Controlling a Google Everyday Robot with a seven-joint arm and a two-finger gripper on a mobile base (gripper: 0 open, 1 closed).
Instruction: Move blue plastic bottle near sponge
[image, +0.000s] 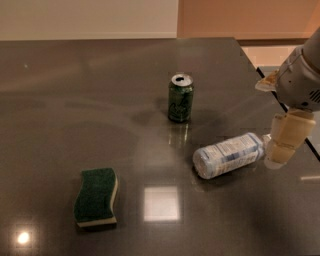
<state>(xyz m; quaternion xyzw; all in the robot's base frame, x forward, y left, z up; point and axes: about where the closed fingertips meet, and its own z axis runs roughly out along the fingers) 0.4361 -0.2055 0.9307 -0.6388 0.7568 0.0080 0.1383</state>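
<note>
Sponge (96, 197) lies nearest on the dark desk (75, 100), green side up, toward the left. Farther back and well apart to the right, the blue plastic bottle (229, 155) lies on its side, cap end pointing right. The pincer (277, 152) sits right at that cap end (spread or pressed together, I cannot tell). Beyond, a green soda can (180, 98) stands upright.

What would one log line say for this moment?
blue plastic bottle lying, apart from sponge | gripper at its cap end | green can upright
</note>
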